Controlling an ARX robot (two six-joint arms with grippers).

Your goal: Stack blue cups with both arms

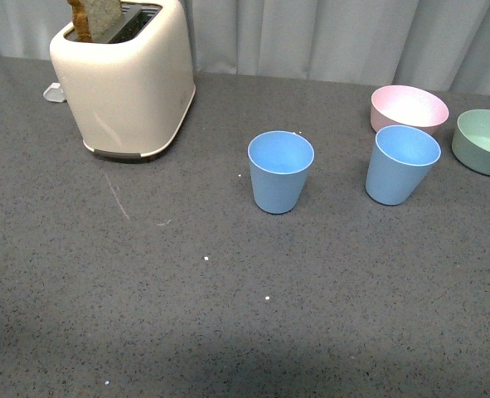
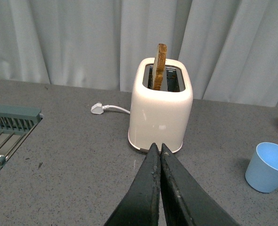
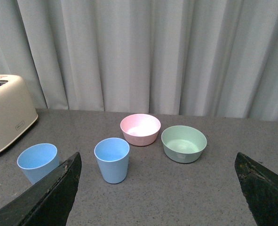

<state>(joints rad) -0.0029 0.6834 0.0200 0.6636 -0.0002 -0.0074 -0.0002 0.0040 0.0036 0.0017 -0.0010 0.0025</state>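
Initially ungrasped, one blue cup [image 1: 401, 164] stands beside the pink bowl [image 1: 409, 106], the other cup [image 1: 280, 172] farther off; left fingers [image 2: 153, 179] closed, right fingers [image 3: 59, 188] spread, each must reach one.

Speckled grey countertop [image 1: 228, 332]: open surface in front of the two tapered light blue plastic cups, with a wide gap between left cup [image 1: 280, 172] and right cup [image 1: 401, 164]. Cream plastic toaster [image 1: 127, 79] stands well apart from the left cup. Pale pink round bowl [image 1: 409, 109] sits near behind the right cup. Pale green round bowl [image 1: 483, 141] stands near its right side. Both cup mouths are uncovered.
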